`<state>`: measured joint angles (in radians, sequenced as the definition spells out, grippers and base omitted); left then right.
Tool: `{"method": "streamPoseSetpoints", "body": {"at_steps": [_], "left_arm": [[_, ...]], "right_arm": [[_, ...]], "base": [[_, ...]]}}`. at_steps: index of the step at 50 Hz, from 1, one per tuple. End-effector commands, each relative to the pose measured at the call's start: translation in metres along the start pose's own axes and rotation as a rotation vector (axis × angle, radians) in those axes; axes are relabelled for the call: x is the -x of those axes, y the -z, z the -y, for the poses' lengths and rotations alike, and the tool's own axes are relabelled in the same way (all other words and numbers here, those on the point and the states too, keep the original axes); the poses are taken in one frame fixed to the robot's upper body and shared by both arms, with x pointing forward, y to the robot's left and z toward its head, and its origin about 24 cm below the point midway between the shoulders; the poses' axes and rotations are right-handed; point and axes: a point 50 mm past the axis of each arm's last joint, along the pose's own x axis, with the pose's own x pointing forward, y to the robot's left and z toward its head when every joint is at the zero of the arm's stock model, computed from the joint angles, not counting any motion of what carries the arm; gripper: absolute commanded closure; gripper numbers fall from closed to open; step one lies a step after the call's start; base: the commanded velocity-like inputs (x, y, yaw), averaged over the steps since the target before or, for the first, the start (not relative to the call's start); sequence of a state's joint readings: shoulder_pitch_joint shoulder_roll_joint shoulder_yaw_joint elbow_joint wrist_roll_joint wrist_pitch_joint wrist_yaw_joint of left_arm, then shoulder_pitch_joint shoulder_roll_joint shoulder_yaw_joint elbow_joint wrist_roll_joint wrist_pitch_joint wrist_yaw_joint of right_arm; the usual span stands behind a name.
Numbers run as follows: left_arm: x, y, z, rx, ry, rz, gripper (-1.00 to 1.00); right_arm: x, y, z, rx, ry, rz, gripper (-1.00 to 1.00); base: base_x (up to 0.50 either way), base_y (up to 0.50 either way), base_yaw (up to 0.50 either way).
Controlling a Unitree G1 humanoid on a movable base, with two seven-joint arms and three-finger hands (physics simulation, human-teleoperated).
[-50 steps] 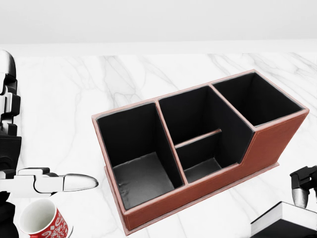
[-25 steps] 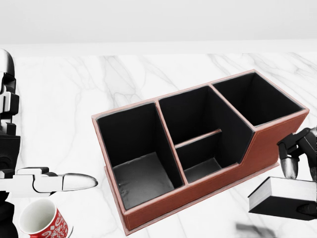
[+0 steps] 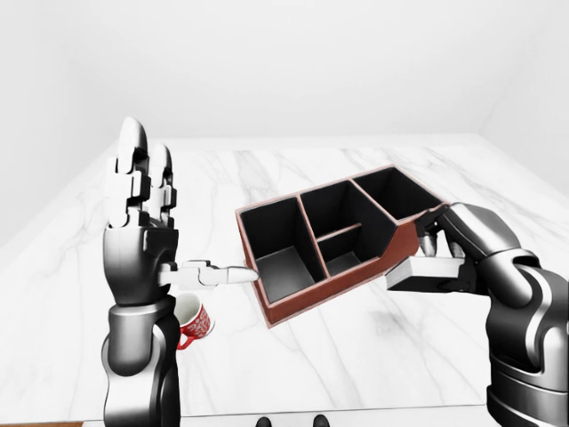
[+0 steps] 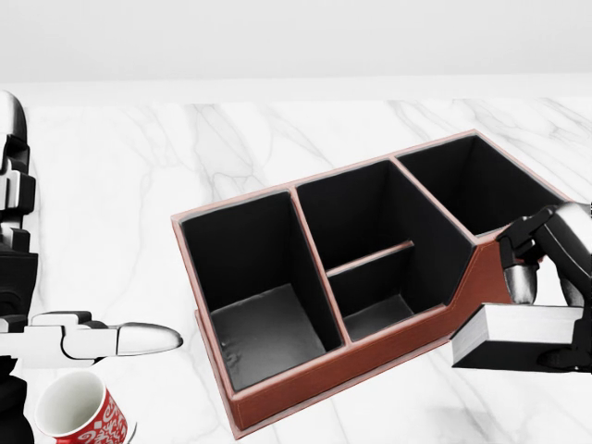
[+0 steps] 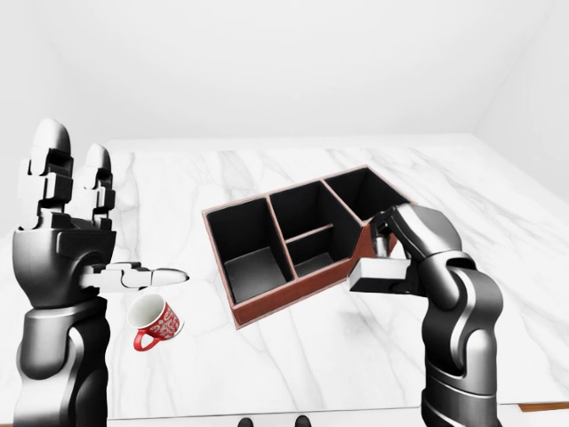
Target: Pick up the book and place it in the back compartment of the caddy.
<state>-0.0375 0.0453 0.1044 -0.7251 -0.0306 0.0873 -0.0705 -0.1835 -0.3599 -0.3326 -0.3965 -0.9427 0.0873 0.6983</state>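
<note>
Right hand (image 4: pixel 546 277) grasping the book (image 4: pixel 513 335), fingers over the top edge and thumb under; book held flat, up off the worktop (image 4: pixel 120 185), at lower right of the head view, just beside the caddy's sloped right end. Whether book touches the caddy wall cannot be told. Book has a dark cover and a pale page edge facing left.

Caddy (image 4: pixel 370 356) sits mid-frame on the white marbled worktop, turned at an angle, reddish-brown outside, black lining inside. Four compartments visible: one big one at left (image 4: pixel 254 277), a middle section split by a low divider into an upper part (image 4: pixel 361 208) and a smaller lower part (image 4: pixel 375 296), and one at upper right (image 4: pixel 476 180). All four show only bare black floor and walls; nothing in any of them.

Left hand (image 3: pixel 142 231) raised upright at left of the left-eye view, fingers straight up, thumb (image 3: pixel 218 274) sticking out sideways toward the caddy, released, gripping nothing, well apart from the caddy rim.

Mug (image 5: pixel 153 322) at lower left, red with white pattern, white inside, lying tilted on the worktop below the left thumb, mouth facing up-left in the head view. Nothing visible inside it.
</note>
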Motion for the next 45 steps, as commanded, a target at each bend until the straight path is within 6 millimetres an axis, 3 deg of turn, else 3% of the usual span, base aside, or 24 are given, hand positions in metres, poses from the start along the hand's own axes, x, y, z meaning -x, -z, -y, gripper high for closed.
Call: {"method": "streamPoseSetpoints", "body": {"at_steps": [1, 12, 45], "left_arm": [[0.0, 0.002, 0.0, 0.0, 0.001, -0.008, -1.0], [0.0, 0.001, 0.0, 0.001, 0.001, -0.003, -1.0], [0.0, 0.0, 0.001, 0.0, 0.002, 0.0, -1.0]], "right_arm": [[-0.001, -0.012, 0.012, 0.017, 0.052, 0.042, 1.0], [-0.007, -0.031, 0.019, 0.001, 0.076, 0.132, 1.0], [-0.03, -0.058, 0.015, -0.038, 0.029, 0.237, 1.0]], "base": [[0.0, 0.0, 0.0], [0.0, 0.0, 0.0], [0.0, 0.0, 0.0]]}}
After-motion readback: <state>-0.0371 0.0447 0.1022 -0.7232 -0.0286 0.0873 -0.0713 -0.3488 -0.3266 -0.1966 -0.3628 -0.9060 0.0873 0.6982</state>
